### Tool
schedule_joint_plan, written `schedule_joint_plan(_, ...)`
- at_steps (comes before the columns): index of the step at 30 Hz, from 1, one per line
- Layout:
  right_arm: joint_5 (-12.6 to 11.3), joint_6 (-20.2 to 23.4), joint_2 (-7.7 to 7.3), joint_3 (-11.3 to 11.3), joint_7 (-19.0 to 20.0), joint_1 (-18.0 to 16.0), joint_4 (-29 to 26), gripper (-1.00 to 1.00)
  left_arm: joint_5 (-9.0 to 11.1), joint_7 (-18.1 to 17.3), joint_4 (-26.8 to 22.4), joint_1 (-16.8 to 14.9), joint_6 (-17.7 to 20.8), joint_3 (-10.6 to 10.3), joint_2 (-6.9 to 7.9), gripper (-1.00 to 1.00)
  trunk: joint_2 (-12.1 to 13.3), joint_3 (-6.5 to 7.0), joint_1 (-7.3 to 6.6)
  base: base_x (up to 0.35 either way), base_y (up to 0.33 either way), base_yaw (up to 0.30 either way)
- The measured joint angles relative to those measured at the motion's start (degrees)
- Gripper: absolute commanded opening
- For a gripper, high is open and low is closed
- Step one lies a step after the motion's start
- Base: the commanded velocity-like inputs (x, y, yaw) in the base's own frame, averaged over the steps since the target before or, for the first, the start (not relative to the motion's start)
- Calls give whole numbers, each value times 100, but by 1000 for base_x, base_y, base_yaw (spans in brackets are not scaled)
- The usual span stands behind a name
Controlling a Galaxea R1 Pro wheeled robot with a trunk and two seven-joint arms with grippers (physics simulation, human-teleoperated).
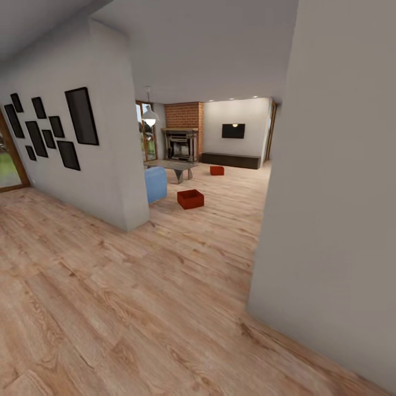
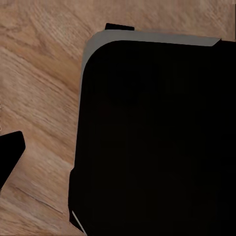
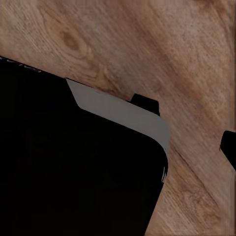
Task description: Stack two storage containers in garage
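Two red-orange storage containers stand on the light wood floor of the living room ahead, seen through the hallway opening. The nearer container sits beside the blue sofa's end. The farther container rests past the grey low table, toward the brick fireplace. Both arms hang low over my dark base. One dark fingertip of the left gripper sits at the frame's edge, and so does a fingertip of the right. Both grippers hold nothing.
A white wall corner with black picture frames juts in on the left. A wide white wall closes the right side. The plank-floor passage between them leads into the living room. A TV and a dark low cabinet line the far wall.
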Motion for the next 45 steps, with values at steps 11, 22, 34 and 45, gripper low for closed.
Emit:
schedule_joint_plan(11, -2, -5, 1, 0, 0, 0, 0, 100, 2, -4, 0, 0, 0, 0, 2, 100, 0, 0, 0, 320, 0, 2)
schedule_joint_plan(22, -2, -1, 1, 0, 0, 0, 0, 100, 4, 2, 0, 0, 0, 0, 3, 100, 0, 0, 0, 321, 0, 0)
schedule_joint_plan(34, -2, 0, 1, 0, 0, 0, 0, 100, 8, 1, 0, -2, 0, 0, 3, 100, 0, 0, 0, 321, 0, 0)
schedule_joint_plan(45, -2, -2, 1, 0, 0, 0, 0, 100, 9, 0, 0, -1, 0, 0, 3, 100, 0, 0, 0, 320, 0, 0)
